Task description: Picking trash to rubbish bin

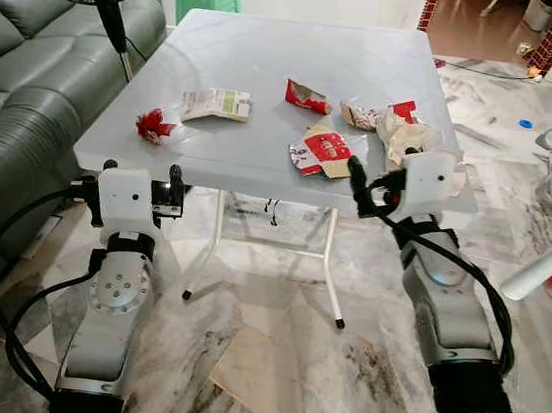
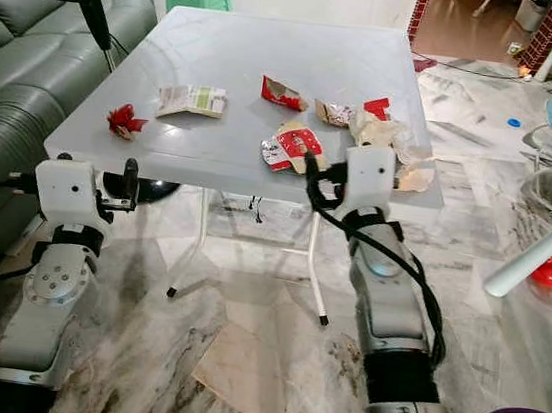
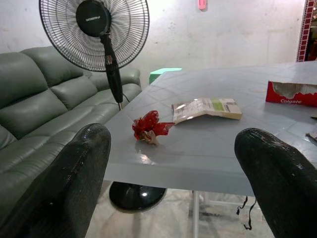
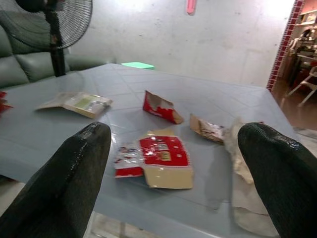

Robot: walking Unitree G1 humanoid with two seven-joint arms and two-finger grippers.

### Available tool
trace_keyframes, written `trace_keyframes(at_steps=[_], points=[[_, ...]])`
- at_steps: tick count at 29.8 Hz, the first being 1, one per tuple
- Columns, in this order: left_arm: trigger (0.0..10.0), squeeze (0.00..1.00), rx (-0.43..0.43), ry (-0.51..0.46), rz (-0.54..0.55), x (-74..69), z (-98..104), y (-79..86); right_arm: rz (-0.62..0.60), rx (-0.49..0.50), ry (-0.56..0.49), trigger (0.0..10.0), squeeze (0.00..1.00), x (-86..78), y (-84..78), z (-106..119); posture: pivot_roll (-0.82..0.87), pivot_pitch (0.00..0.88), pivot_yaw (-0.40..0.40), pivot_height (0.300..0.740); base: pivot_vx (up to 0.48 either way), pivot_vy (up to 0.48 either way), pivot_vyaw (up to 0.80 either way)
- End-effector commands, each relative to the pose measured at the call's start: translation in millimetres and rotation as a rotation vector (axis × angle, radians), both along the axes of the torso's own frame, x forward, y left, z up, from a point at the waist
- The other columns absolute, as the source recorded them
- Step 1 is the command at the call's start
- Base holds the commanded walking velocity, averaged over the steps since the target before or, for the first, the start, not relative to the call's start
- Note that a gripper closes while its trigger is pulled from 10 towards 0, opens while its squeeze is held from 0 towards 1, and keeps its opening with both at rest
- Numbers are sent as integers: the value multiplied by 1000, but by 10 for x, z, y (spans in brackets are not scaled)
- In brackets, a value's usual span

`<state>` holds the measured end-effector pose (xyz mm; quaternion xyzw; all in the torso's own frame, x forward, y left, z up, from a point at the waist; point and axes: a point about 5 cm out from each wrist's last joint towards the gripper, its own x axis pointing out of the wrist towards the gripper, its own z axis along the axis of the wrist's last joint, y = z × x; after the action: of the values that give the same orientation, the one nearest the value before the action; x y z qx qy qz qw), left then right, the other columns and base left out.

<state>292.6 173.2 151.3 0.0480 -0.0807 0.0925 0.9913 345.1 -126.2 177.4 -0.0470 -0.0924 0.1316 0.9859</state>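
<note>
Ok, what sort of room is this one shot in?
Most likely a home living room: a grey-green sofa with a standing fan beside it, a marble-look tiled floor, and a folding table strewn with torn packaging.

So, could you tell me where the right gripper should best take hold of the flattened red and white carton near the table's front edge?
Probably by the near brown flap of the carton, coming in low from the table's front edge. The carton lies flat, so a top grab offers little; the right gripper already faces that flap, open.
</note>
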Motion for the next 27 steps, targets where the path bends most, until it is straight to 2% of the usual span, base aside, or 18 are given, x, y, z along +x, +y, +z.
trace_keyframes(at_steps=[1, 7, 27], points=[[10000, 0, -10, -6, -25, 22, 17, -25, 5, -5, -27, 10000, 0, 5, -8, 59, 31, 29, 3, 740, 0, 0, 0], [10000, 0, -40, -15, -59, 43, 33, -56, 18, -9, -37, 10000, 0, 10, 19, 77, 30, 22, 2, 740, 0, 0, 0], [10000, 0, -58, -16, -81, 54, 24, -103, 65, -28, -51, 10000, 0, -13, 116, 73, 29, 22, -4, 740, 319, 0, 0]])
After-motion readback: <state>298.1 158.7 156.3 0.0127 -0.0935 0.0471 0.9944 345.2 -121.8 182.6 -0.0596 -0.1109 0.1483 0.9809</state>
